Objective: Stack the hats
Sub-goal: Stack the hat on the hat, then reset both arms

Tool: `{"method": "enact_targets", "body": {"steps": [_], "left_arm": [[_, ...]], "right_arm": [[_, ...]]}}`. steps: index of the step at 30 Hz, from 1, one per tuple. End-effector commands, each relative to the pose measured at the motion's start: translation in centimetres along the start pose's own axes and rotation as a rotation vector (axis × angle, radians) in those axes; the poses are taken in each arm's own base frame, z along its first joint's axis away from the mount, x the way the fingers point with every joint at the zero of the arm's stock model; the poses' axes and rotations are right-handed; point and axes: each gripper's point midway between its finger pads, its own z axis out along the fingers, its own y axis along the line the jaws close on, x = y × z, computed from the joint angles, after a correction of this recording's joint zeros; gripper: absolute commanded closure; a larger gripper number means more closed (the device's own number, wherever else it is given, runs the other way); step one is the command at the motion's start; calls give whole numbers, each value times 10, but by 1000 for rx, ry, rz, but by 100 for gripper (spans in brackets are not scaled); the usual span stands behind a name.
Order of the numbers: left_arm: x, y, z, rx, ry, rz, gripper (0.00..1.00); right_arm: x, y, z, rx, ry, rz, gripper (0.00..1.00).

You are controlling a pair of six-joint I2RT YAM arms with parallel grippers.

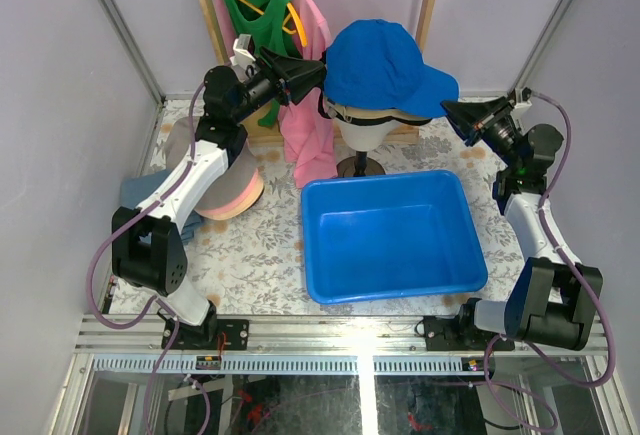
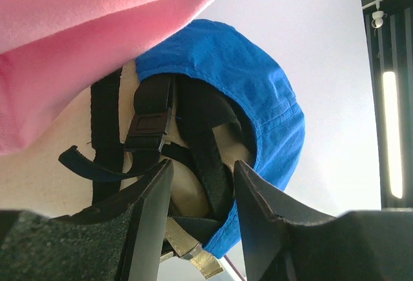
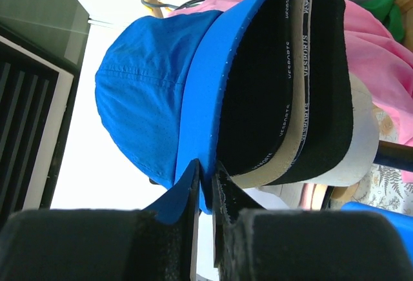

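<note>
Now topping the cap stack on the mannequin head: blue cap, brim pointing toward the right gripper, pinched there at its edge. Opposite, left gripper spread around the rear straps. Long axis spanning gripper to gripper.

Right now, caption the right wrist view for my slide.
Right arm's jaws pinch the brim of the blue cap, topmost above a khaki cap and a black cap on the mannequin head.
</note>
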Motion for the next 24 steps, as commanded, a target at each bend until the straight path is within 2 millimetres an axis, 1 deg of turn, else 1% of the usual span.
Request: {"method": "enact_targets", "body": {"steps": [1,2,3,4,5,9,12,16,18,20,21,24], "left_arm": [[6,-13,1,19,27,26,57],[6,-14,1,19,24,27,57],[5,-15,0,17,18,29,57],[4,-16,-1,14,8,31,57],[2,-18,-3,10,-4,34,57],[-9,-24,-10,7,-67,30,57],[-18,-33,-17,7,-122,33,57],[-31,-46,-34,1,-214,43,58],[-43,-50,-47,-11,-293,55,58],[-55,-57,-65,-29,-391,85,58],[-58,-67,-78,-35,-441,120,58],[-72,-77,-109,-102,-605,220,58]], "right_arm": [[20,-27,-5,62,102,32,83],[19,-22,-4,50,99,24,75],[19,-17,-4,36,98,11,57],[18,-11,-3,25,97,-4,9],[17,-7,-3,21,96,-21,1],[14,3,-5,36,79,-75,1],[12,5,-7,47,68,-95,1],[8,7,-12,61,40,-121,1],[5,10,-14,79,25,-148,0],[3,18,-16,98,14,-190,1],[2,23,-17,112,3,-219,1],[-10,29,-25,227,-69,-323,0]]}}
